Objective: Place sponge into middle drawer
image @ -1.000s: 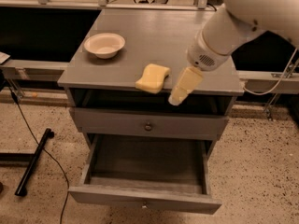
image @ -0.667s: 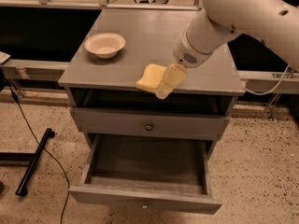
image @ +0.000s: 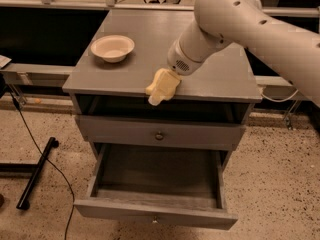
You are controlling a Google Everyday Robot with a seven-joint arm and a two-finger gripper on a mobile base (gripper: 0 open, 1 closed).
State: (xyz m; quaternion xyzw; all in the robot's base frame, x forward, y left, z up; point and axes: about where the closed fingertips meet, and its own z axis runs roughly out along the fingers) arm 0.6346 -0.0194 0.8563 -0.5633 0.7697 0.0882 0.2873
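The pale yellow sponge (image: pixel 150 89) lies at the front edge of the grey cabinet top (image: pixel 220 79), mostly covered by my gripper. My gripper (image: pixel 159 95) reaches down from the upper right on a thick white arm (image: pixel 240 19) and sits right on the sponge, its tip at the cabinet's front edge. The middle drawer (image: pixel 155 174) is pulled out wide below, and its plain grey tray holds nothing. Its flat front (image: pixel 125 210) faces me, directly under the gripper.
A round cream bowl (image: pixel 112 47) stands on the back left of the cabinet top. A closed grey drawer front with a small knob (image: pixel 159 135) sits between the top and the open drawer. A dark stand and cable (image: pixel 35 176) lie on the speckled floor at left.
My gripper has moved left along the cabinet's front edge, from beside the sponge to right over it. The sponge has stayed in about the same place.
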